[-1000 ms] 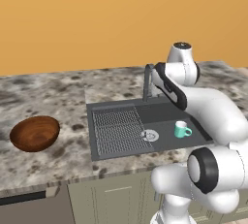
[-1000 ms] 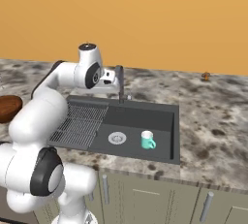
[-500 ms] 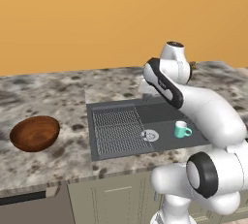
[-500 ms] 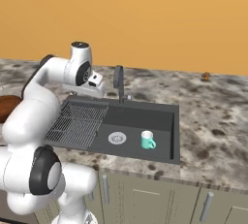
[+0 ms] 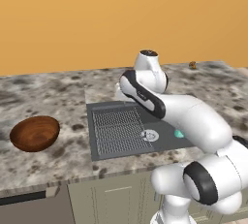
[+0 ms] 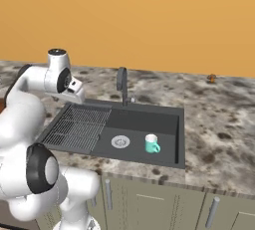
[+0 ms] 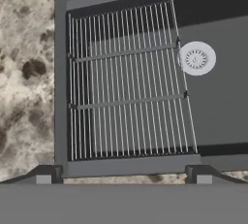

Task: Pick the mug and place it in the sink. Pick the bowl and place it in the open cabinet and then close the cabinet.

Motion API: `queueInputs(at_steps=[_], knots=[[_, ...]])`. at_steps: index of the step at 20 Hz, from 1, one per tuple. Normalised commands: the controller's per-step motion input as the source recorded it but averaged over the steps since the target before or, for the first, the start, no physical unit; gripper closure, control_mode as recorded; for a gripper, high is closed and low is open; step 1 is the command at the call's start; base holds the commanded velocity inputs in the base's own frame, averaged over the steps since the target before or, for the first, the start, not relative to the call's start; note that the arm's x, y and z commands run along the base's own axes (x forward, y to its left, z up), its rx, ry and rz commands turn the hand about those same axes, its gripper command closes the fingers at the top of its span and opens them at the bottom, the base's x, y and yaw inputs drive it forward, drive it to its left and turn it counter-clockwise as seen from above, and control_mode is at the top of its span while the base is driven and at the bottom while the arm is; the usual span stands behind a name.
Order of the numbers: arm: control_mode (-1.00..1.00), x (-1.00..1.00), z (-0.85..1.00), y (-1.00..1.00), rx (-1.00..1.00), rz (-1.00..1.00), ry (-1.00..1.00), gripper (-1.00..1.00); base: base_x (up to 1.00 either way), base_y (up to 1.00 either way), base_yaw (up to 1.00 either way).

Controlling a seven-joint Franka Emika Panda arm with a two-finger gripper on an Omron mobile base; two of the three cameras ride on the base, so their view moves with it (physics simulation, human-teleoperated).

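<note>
The teal mug [image 6: 151, 143] stands upright in the dark grey sink [image 6: 142, 122], to the right of the round drain [image 6: 120, 141]. In the left base view my arm covers it except for a teal sliver [image 5: 179, 134]. The reddish-brown wooden bowl [image 5: 35, 133] rests on the counter left of the sink [image 5: 92, 140]. My gripper [image 6: 77, 92] hangs above the sink's left, ribbed grid section [image 7: 126, 82], open and empty; in the hand view its fingertips [image 7: 43, 175] stand wide apart. The cabinet is below the counter.
A grey arched faucet [image 6: 122, 84] rises behind the sink's middle. A small brown object [image 6: 212, 78] lies on the speckled granite counter [image 6: 219, 124] at the back right. Under-counter cabinet doors with bar handles [image 6: 212, 211] run along the front.
My arm has swung to the left, carrying the open gripper from near the faucet to above the grid section. The mug and the bowl have stayed put.
</note>
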Motion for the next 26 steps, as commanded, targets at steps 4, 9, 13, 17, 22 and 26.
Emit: queueInputs(at_steps=[4, 9, 13, 17, 22, 26], knots=[[-1.0, 0.0, -0.02, 0.87, 0.06, 0.0, 0.02, -1.0, 0.0, 0.0, 0.0], [-1.0, 0.0, -0.12, 0.79, 0.14, 0.0, 0.02, -1.0, 0.0, 0.0, 0.0], [-1.0, 0.0, -0.17, 0.7, 0.17, 0.0, 0.02, -1.0, 0.0, 0.0, 0.0], [-1.0, 0.03, -0.29, 0.71, 0.14, 0.0, 0.03, -1.0, 0.0, 0.0, 0.0], [-1.0, 0.01, -0.09, 0.67, 0.02, 0.0, 0.0, -1.0, 0.0, 0.0, 0.0], [-1.0, 0.0, -0.01, 0.58, 0.0, 0.0, 0.03, -1.0, 0.0, 0.0, 0.0]])
